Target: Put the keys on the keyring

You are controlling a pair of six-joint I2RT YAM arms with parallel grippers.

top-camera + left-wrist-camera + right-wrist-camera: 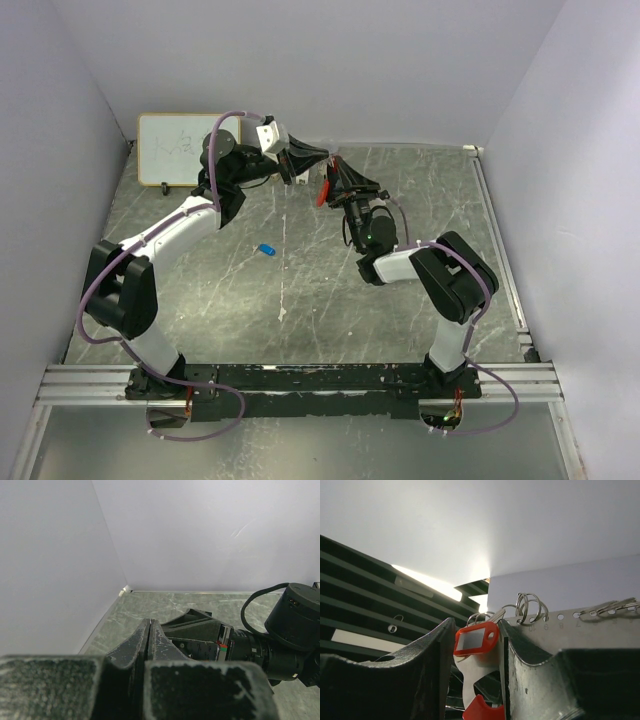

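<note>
The blue-headed key (266, 249) lies alone on the table, left of centre. My right gripper (336, 170) is raised at the back centre and shut on the keyring (323, 190), whose red strap hangs beside it. In the right wrist view the gripper (476, 625) holds a red plastic tag (475, 639) with a short silver blade behind it, a pale curved strip (477, 672), and a grey holed strip carrying thin metal rings (530, 607). My left gripper (320, 155) is shut, its tips meeting the right gripper's tips. In the left wrist view (150, 623) nothing shows between the fingers.
A small whiteboard (180, 150) leans at the back left corner. White walls enclose the marbled table (300, 300) on three sides. A metal rail (500, 240) runs along the right edge. The right arm's wrist fills the right of the left wrist view (280, 645).
</note>
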